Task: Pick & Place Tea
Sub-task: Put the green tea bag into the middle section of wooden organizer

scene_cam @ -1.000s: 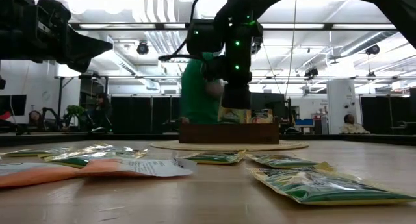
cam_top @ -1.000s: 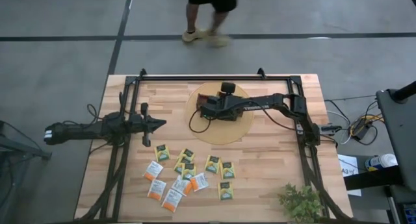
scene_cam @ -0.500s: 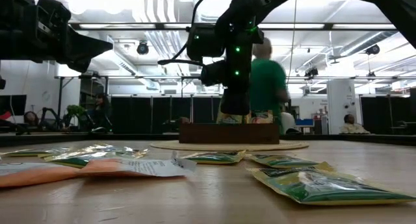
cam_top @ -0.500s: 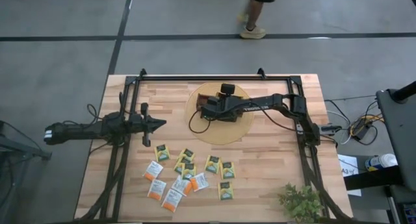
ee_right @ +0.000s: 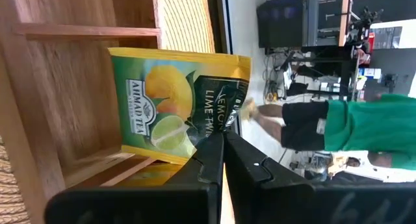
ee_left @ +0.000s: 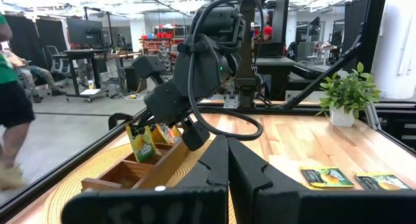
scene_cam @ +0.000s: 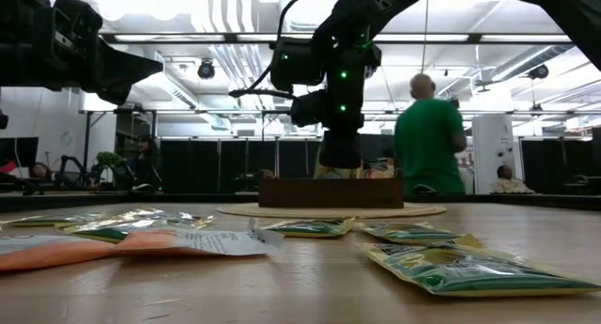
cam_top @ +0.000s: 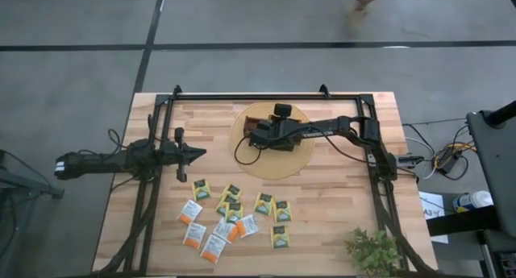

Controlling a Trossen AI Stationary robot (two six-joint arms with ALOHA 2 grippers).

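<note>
From above, the right tool (cam_top: 256, 138) reaches over the brown wooden tray (cam_top: 278, 143) on the round woven mat (cam_top: 302, 161) near the worktop's (cam_top: 339, 205) far edge, while the left tool (cam_top: 199, 154) waits clenched and empty out to the left; a scatter of tea packets (cam_top: 234, 216) lies flat near the front edge, with a potted plant (cam_top: 372, 250) at the front right corner. At table height, the right tool (scene_cam: 340, 162) hangs just above the tray (scene_cam: 331, 192), loose packets (scene_cam: 441, 268) lie in the foreground, and a person in a green shirt (scene_cam: 427, 144) stands in the room behind. The left wrist view shows a yellow-green packet (ee_left: 142, 142) standing upright in a tray compartment (ee_left: 140, 172) below the right tool. In the right wrist view, the fingers (ee_right: 214, 156) are pinched on that lemon-lime packet's (ee_right: 172, 107) edge, inside the compartment.
</note>
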